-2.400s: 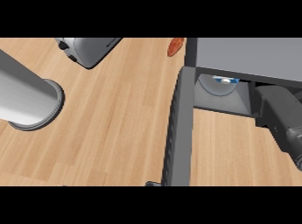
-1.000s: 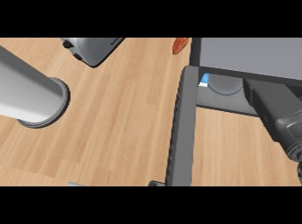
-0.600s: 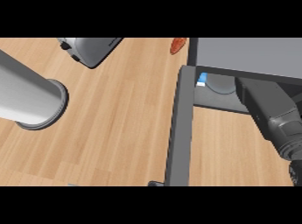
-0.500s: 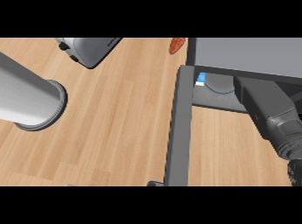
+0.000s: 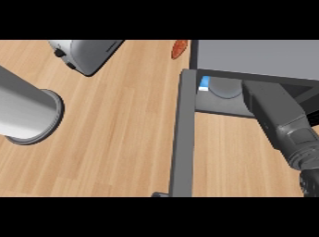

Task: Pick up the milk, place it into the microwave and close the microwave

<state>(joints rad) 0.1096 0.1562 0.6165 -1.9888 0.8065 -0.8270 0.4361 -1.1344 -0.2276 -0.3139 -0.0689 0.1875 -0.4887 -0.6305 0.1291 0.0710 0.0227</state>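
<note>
Head view, looking steeply down on the pale wood-grain surface [image 5: 121,139]. The grey box-shaped microwave [image 5: 264,55] sits at upper right, its dark grey door [image 5: 180,139] swung wide open and seen edge-on as a long vertical bar. Inside the cavity, at its left front corner, a small blue-and-white piece shows against a round pale glass turntable [image 5: 223,90]; I take it to be the milk carton [image 5: 204,84], mostly hidden.

The right grey forearm [image 5: 278,115] reaches into the cavity from lower right. Its hand is out of sight behind the arm and the microwave's top, so I cannot tell how far open it is or whether it has the carton. A silver-grey cylindrical container stands at the left edge; only a black tip of the left hand shows there.

A silver toaster [image 5: 87,53] stands at the top, well apart, and a small reddish-orange round object [image 5: 180,48] lies just beside the microwave's top left corner.

Risks, as I judge them:
- Carton sits close to the cavity's front lip; drawing the arm out could drag or tip it toward the opening.
- If the carton leans out past the sill, the door would jam on it.
- Forearm fills much of the opening; it may clip the frame on the way out.
- Closing needs a hand behind the door's far edge, which is barely in view.
</note>
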